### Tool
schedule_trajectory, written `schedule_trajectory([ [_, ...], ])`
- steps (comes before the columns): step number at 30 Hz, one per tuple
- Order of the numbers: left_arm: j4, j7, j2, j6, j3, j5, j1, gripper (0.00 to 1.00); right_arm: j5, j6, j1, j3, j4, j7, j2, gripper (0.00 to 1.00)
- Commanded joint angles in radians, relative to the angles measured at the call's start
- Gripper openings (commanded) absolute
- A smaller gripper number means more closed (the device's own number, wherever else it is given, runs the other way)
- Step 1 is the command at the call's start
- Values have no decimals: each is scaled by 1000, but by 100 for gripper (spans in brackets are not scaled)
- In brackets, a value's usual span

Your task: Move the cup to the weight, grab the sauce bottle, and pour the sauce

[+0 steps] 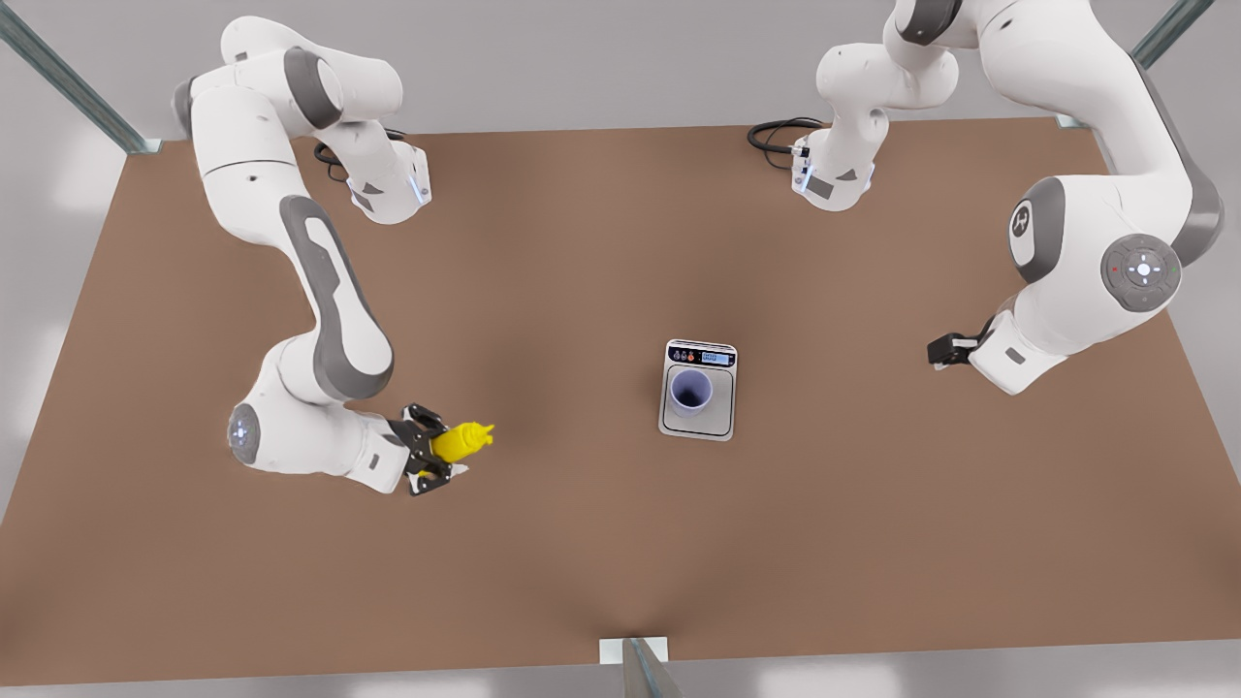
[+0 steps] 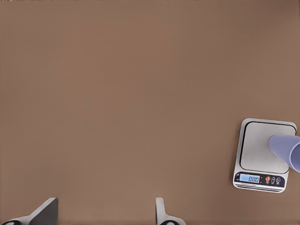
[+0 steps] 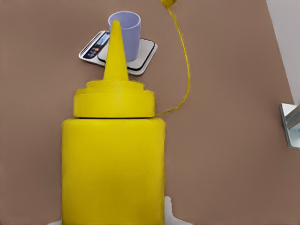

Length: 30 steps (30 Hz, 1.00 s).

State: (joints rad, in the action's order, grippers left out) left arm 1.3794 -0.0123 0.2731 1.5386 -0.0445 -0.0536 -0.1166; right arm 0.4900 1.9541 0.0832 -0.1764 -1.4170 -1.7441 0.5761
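I see one brown table (image 1: 582, 562) with lots of bare room on it. In the middle sits one scale (image 1: 699, 390), and one purple cup (image 1: 690, 391) stands on its plate, toward the end with the display. The ground all around the scale is open on every side.

There is one yellow bottle (image 1: 463, 439). My right gripper (image 1: 427, 451) has it squeezed between its fingers, well away from the scale, on the front view's left. The bottle lies tipped over, with its pointed tip toward the cup.

My left gripper (image 1: 938, 350) waits on the front view's right, well apart from the scale, near that edge of the table. Its fingers (image 2: 47, 212) are spread apart and hold nothing.

From the right wrist, I see a thin yellow string (image 3: 186, 65) running from the bottle's shoulder to a little cap (image 3: 168, 3); I cannot make that out in the front view. From the left wrist, I can read the lit blue display (image 2: 252, 178) and see small colored buttons (image 2: 268, 179) beside it.
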Motion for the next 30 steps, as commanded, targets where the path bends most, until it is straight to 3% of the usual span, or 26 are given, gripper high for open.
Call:
schedule_trajectory([
  [1, 1, 0, 0, 0, 0, 0, 0, 100, -11, 0, 13, 2, 0, 15, -5, 51],
  [8, 1, 0, 1, 0, 0, 0, 2, 100, -139, -6, 236, 44, 3, 265, -28, 53],
  [11, 1, 0, 1, 0, 0, 0, 2, 100, -120, 0, 432, 218, 18, 345, -28, 53],
  [16, 1, 0, 3, 0, 0, 0, 2, 100, -117, 28, 494, 219, 32, 503, -27, 52],
  [19, 1, -2, 3, 0, 0, 0, 2, 100, -119, 39, 624, 311, 67, 601, -21, 52],
  [22, 1, -2, 3, 0, 0, 0, 2, 100, -143, 83, 699, 341, 82, 719, 11, 52],
  [30, 6, -3, 11, 0, 0, 1, 2, 100, -231, 121, 784, 365, 199, 882, 128, 52],
])
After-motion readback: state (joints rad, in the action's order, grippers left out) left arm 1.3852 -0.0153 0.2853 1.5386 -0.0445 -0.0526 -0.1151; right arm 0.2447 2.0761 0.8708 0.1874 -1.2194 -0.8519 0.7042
